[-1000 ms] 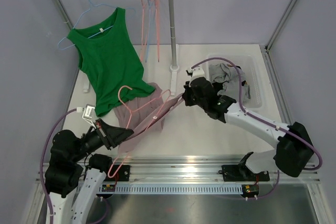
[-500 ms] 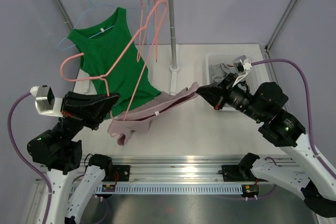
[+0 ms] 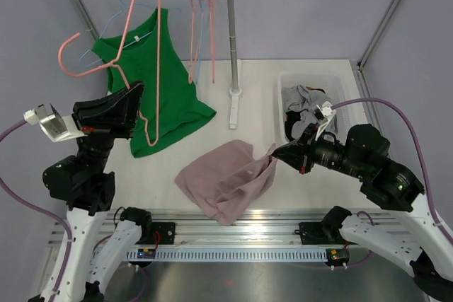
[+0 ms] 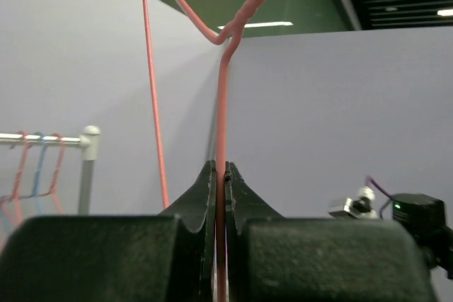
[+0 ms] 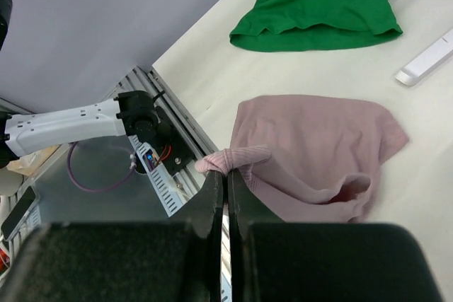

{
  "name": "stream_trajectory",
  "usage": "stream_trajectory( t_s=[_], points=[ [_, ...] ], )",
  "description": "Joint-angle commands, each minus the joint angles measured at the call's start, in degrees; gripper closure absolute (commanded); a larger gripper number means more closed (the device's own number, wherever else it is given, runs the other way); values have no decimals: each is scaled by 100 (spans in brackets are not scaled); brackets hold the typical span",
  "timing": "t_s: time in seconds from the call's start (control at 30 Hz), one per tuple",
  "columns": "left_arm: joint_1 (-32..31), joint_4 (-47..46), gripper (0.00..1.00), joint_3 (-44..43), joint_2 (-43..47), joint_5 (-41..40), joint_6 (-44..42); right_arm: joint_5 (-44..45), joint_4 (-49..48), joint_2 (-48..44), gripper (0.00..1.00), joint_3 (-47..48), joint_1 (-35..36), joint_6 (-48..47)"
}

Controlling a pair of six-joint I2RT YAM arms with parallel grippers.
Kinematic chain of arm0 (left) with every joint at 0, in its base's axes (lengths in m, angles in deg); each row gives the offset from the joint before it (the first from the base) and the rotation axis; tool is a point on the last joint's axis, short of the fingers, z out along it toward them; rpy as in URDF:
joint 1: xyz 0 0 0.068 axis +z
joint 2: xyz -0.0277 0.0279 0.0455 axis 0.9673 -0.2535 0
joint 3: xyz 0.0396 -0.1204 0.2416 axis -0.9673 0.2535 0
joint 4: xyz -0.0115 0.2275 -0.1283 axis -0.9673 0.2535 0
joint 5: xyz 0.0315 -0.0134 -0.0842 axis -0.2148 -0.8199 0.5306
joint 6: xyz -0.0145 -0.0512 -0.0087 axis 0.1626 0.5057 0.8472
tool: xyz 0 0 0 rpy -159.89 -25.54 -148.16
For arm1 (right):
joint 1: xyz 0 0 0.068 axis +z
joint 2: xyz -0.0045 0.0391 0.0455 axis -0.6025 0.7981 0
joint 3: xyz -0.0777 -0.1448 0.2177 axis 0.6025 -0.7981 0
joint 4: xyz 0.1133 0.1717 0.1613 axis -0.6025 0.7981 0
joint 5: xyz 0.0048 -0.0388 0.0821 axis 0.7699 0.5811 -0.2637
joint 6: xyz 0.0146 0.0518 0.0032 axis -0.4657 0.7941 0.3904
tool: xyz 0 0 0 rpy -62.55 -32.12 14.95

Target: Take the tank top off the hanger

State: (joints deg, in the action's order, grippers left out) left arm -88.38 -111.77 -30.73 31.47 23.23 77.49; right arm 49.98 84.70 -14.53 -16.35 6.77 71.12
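The pink tank top (image 3: 226, 178) lies crumpled on the table near the front edge, free of the hanger; it also shows in the right wrist view (image 5: 311, 139). My right gripper (image 3: 277, 153) is shut on a strap or edge of it (image 5: 226, 175), lifting that corner slightly. My left gripper (image 3: 138, 90) is raised high at the left and shut on the wire of the bare pink hanger (image 3: 157, 33), which stands upright near the rack rail. In the left wrist view the wire (image 4: 221, 104) runs straight up from between the closed jaws of that gripper (image 4: 220, 167).
A green tank top (image 3: 166, 68) hangs on a blue hanger from the rack and drapes onto the table. More hangers (image 3: 200, 26) hang beside the rack post (image 3: 231, 33). A clear bin (image 3: 283, 79) with grey clothes stands at the right.
My left gripper lifted the pink hanger up and away toward the rail, clear of the tank top. The tank top dropped onto the table, and my right gripper moved down and nearer with it.
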Motion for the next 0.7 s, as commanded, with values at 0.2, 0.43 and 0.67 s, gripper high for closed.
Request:
stream_trajectory(
  t_s=[0.2, 0.43, 0.67],
  points=[
    [-21, 4748, 100, -1275, -309, -2059, -1272, -196, -556, 439, 100, -763, 39, 206],
    [-21, 5937, 100, -1303, -733, -2007, -1360, 1199, -1532, 1396, 88, -2081, 936, 917],
    [-12, 6298, 100, -1943, -1680, -1682, -1571, 2501, -1173, 1557, 1, -2039, 963, 1077]
  ],
)
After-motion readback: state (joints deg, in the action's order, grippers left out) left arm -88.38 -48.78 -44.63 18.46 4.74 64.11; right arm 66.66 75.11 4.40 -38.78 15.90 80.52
